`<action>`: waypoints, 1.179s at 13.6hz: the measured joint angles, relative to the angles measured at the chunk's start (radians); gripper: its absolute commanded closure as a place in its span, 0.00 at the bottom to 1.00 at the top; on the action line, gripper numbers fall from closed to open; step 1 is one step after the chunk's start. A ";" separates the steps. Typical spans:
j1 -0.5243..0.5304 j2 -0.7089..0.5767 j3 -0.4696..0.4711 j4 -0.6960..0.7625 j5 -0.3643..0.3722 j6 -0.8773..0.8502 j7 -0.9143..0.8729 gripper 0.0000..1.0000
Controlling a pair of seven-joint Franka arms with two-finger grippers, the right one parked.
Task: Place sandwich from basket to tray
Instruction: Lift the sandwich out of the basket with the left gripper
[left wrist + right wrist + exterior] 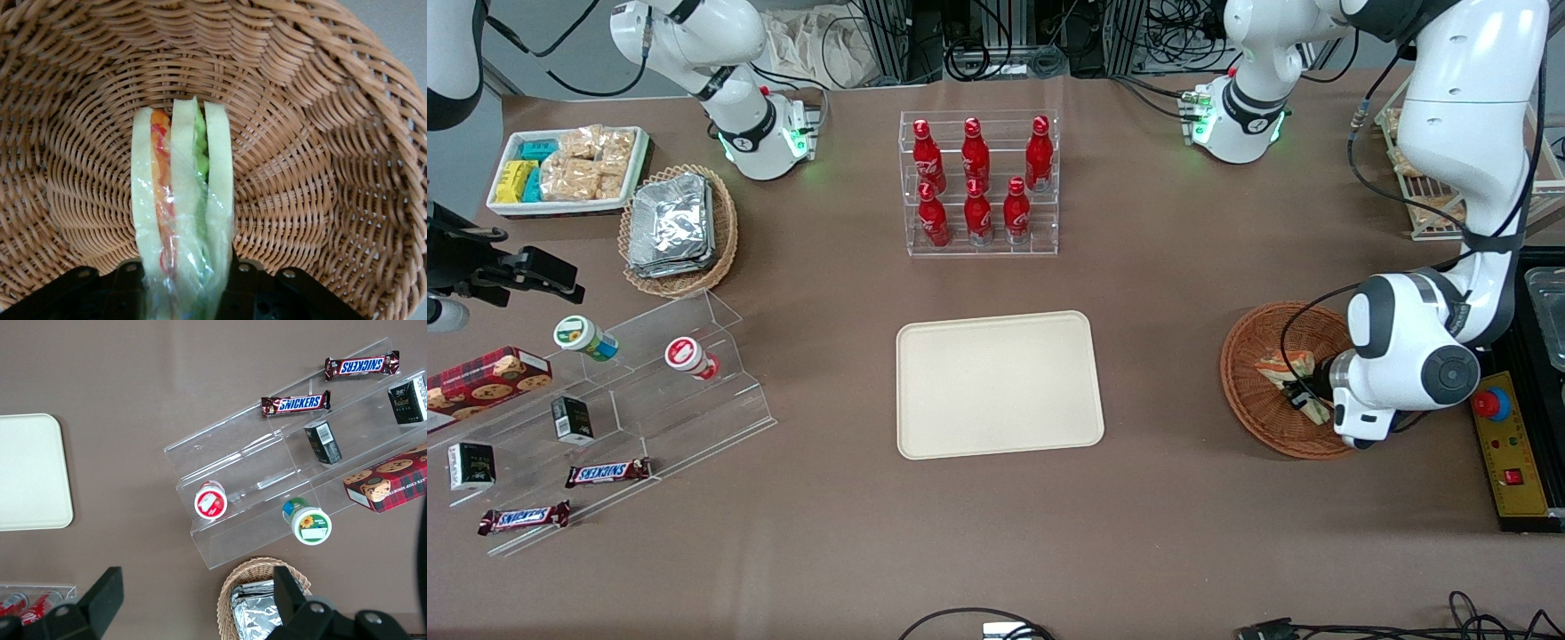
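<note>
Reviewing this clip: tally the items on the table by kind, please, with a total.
Red bottles in the clear rack: 6
Snickers bars: 2
Lidded cups: 2
Small dark boxes: 2
Cookie box: 1
Sandwich, in the basket at the gripper: 1
Tray: 1
Total: 15

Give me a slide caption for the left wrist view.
Pincer over the reddish-brown woven wicker basket, at the clear-wrapped triangular white-bread sandwich.
</note>
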 measured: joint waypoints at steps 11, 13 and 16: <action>-0.007 -0.183 -0.131 0.180 0.000 -0.302 0.104 0.75; -0.008 -0.181 -0.174 0.202 0.000 -0.306 0.129 0.76; -0.029 -0.171 -0.231 0.210 0.000 -0.306 0.131 0.76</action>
